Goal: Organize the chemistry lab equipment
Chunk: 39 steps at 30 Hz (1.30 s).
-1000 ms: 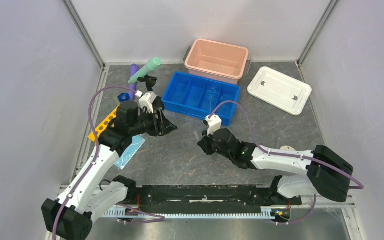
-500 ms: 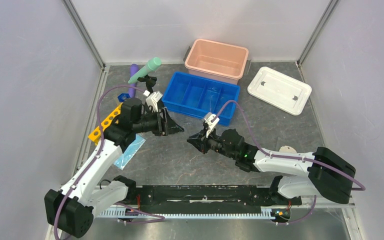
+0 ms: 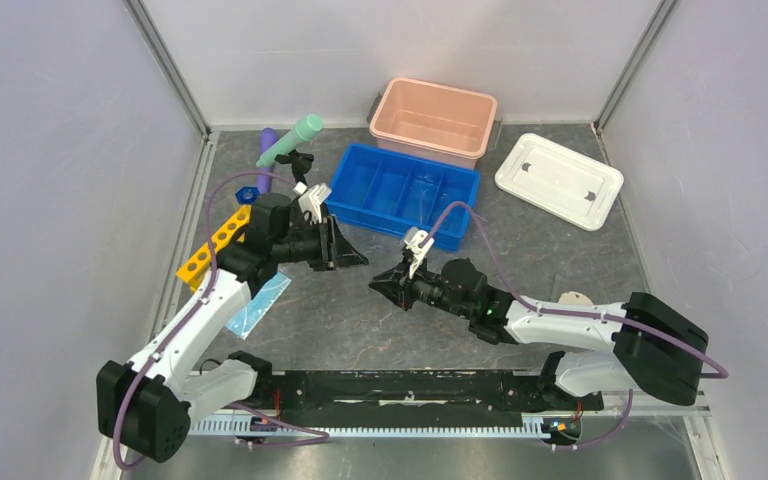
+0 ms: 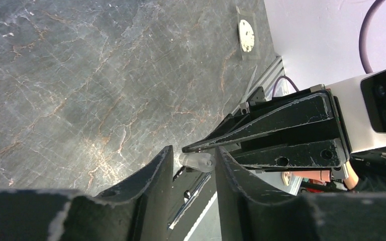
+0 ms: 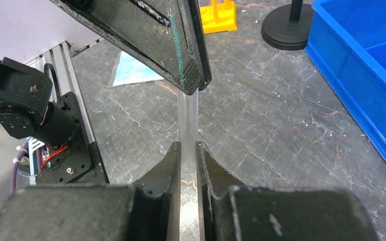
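**A:** Tool states?

**B:** Right tool (image 5: 188, 146) is clamped tight on the thin rod (image 5: 188, 120). The rod is clear and sticks straight out past the tips.

**A:** Left?

**B:** Left tool (image 4: 193, 153) is nose to nose with the right one, tips almost meeting. Jaws are narrow, one on each side of the rod's free end. The left wrist view shows a sliver of gap between the rod and one jaw, so it's not gripping.

**A:** Rod on the counter?

**B:** No. It's up above the counter (image 3: 360, 320), running from the right tool into the left tool's gap.

**A:** Rest of the kit?

**B:** Yellow tube rack (image 3: 215, 240) is behind the left tool, out past its wrist by the side wall. Light-blue mask (image 3: 260, 305) lies flat on the counter under the left forearm. Black clamp stand (image 5: 285, 31) is on the far side of the left tool, base just beside the blue tray (image 3: 380, 226).

**A:** Tubes?

**B:** Mint-green tube (image 3: 295, 135) is beyond the stand from the left tool, tilted, up by the clamp. Can't tell if the clamp holds it. Purple tube (image 3: 266, 148) is right beside it.
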Available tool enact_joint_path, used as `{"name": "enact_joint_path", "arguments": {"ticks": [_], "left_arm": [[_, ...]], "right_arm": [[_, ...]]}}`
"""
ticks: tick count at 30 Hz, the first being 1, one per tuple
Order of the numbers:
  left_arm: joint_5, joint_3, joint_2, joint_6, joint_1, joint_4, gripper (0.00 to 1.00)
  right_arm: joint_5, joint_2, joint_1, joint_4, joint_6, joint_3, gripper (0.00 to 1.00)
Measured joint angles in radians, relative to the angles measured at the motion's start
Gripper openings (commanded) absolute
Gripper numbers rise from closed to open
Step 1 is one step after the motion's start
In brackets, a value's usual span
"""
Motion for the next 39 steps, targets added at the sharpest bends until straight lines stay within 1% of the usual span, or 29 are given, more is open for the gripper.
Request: {"name": "enact_joint_path", "arguments": {"ticks": [4, 7, 10, 12, 16, 17, 20, 24, 28, 33, 39], "left_arm": [[0.016, 0.004, 0.013, -0.003, 0.000, 0.004, 0.29], [0.027, 0.005, 0.013, -0.004, -0.001, 0.006, 0.22], [0.026, 0.006, 0.019, -0.004, -0.001, 0.006, 0.19], [0.024, 0.011, 0.028, -0.004, -0.001, 0.005, 0.18], [0.000, 0.024, 0.031, -0.003, -0.001, -0.015, 0.15], [-0.010, 0.032, 0.031, -0.001, -0.001, -0.026, 0.15], [-0.080, 0.065, 0.028, 0.012, -0.001, -0.072, 0.16], [-0.243, 0.117, 0.008, 0.055, -0.002, -0.150, 0.16], [-0.465, 0.150, -0.031, 0.102, -0.002, -0.213, 0.16], [-0.745, 0.158, -0.070, 0.142, -0.002, -0.240, 0.18], [-0.984, 0.154, -0.098, 0.180, 0.016, -0.241, 0.20]], "right_arm": [[0.000, 0.003, 0.000, -0.006, 0.000, 0.000, 0.16], [0.000, 0.008, 0.000, -0.006, -0.001, 0.000, 0.18], [0.000, 0.011, 0.000, -0.005, -0.001, 0.000, 0.22], [0.003, 0.011, 0.000, -0.006, -0.001, 0.000, 0.27], [0.004, 0.012, 0.000, -0.007, -0.001, 0.000, 0.45], [0.004, 0.012, 0.000, -0.008, -0.004, 0.000, 0.48], [0.010, 0.011, 0.001, -0.009, -0.003, 0.000, 0.58], [0.023, -0.022, 0.002, -0.023, -0.002, -0.006, 0.77], [0.059, -0.112, 0.002, -0.023, -0.006, -0.048, 0.98], [0.116, -0.217, 0.002, -0.031, -0.031, -0.105, 0.98], [0.171, -0.288, 0.002, -0.058, -0.054, -0.149, 0.98]]}}
